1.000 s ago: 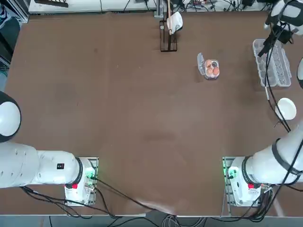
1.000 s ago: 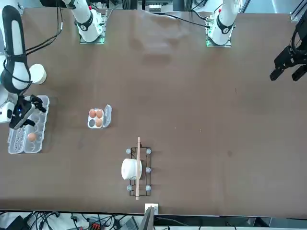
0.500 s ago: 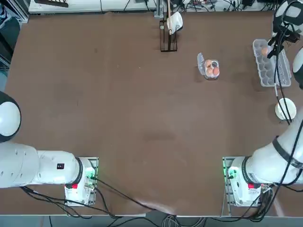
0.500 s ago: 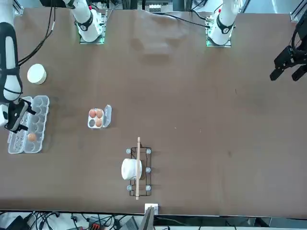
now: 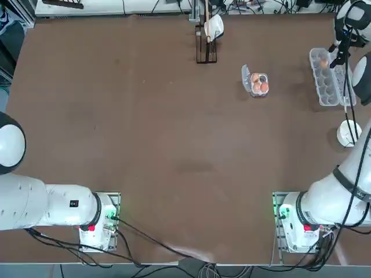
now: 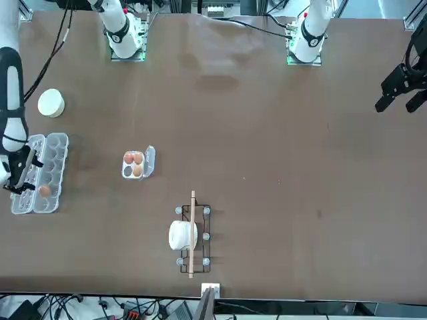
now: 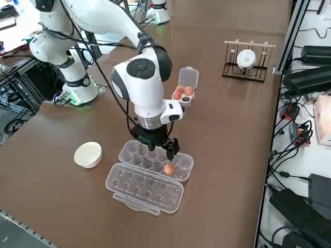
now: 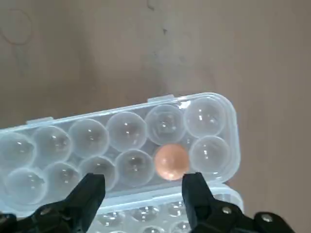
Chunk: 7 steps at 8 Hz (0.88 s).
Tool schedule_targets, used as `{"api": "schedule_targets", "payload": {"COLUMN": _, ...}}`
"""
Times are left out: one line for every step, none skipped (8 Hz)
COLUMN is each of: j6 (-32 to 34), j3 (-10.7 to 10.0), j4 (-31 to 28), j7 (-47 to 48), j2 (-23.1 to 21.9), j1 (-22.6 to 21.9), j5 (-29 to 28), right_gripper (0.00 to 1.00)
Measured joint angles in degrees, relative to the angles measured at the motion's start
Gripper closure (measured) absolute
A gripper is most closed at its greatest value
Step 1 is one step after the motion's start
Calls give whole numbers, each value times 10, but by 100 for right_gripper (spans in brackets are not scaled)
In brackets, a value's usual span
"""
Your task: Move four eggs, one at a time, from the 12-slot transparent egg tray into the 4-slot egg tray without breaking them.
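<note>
Orange-brown egg (image 8: 171, 161) in long tray (image 8: 127, 130) | right claw (image 8: 144, 191) above, open

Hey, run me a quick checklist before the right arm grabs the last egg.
Fingers open and holding nothing: ok.
Last egg in a cup of the long tray: ok.
Long tray's lid folded open: ok.
Three eggs in the small tray, one cup free: ok.
Fingers lined up around the last egg: not ok.
Last egg free of cracks: cannot tell.
</note>
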<state>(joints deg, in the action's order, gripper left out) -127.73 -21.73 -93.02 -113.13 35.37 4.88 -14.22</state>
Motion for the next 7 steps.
{"api": "schedule_targets", "payload": {"j6": 0, "j3": 0, "j4": 17, "j7": -14, "j2": 16, "j1": 2, "j5": -11, "right_gripper": 3}}
{"api": "schedule_targets", "payload": {"j6": 0, "j3": 0, "j4": 32, "j7": -21, "j2": 32, "j1": 3, "j5": -16, "right_gripper": 3}}
{"api": "schedule_targets", "payload": {"j6": 0, "j3": 1, "j4": 46, "j7": -22, "j2": 46, "j1": 4, "j5": -17, "right_gripper": 3}}
{"api": "schedule_targets", "payload": {"j6": 0, "j3": 1, "j4": 57, "j7": -23, "j2": 55, "j1": 6, "j5": -17, "right_gripper": 3}}
{"api": "schedule_targets", "payload": {"j6": -1, "j3": 1, "j4": 66, "j7": -23, "j2": 64, "j1": 8, "j5": -20, "right_gripper": 3}}
{"api": "schedule_targets", "payload": {"j6": -1, "j3": 1, "j4": 75, "j7": -24, "j2": 74, "j1": 9, "j5": -31, "right_gripper": 3}}
{"api": "schedule_targets", "payload": {"j6": -1, "j3": 1, "j4": 82, "j7": -25, "j2": 86, "j1": 10, "j5": -40, "right_gripper": 3}}
